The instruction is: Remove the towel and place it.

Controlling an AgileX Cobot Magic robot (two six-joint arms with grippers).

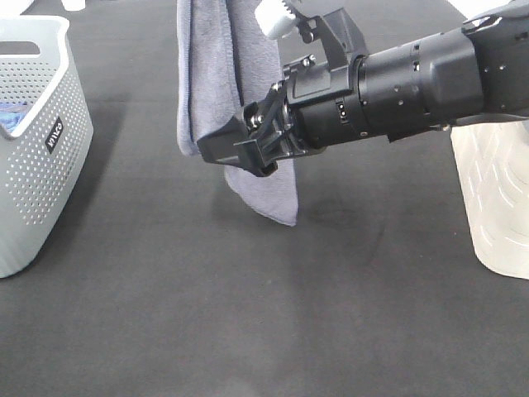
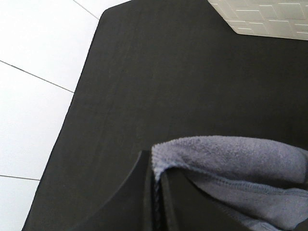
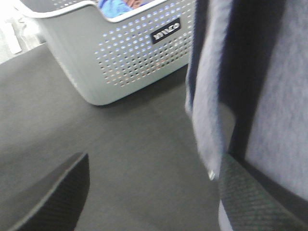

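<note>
The grey-lavender towel (image 1: 223,74) hangs folded from above the top edge of the exterior view, its lower corner just above the black mat. In the left wrist view my left gripper (image 2: 156,192) is shut on the towel's hemmed edge (image 2: 231,163); this gripper is out of the exterior view. My right gripper (image 1: 240,153) reaches across from the right and is open at the towel's lower half. In the right wrist view the towel (image 3: 279,96) hangs against one finger (image 3: 250,192), and the other finger (image 3: 57,197) stands well apart.
A grey perforated basket (image 1: 41,149) stands at the left edge with a brighter blue cloth (image 1: 12,116) inside; it also shows in the right wrist view (image 3: 130,53). A white patterned bin (image 1: 496,207) stands at the right. Black mat (image 1: 248,314) covers the table.
</note>
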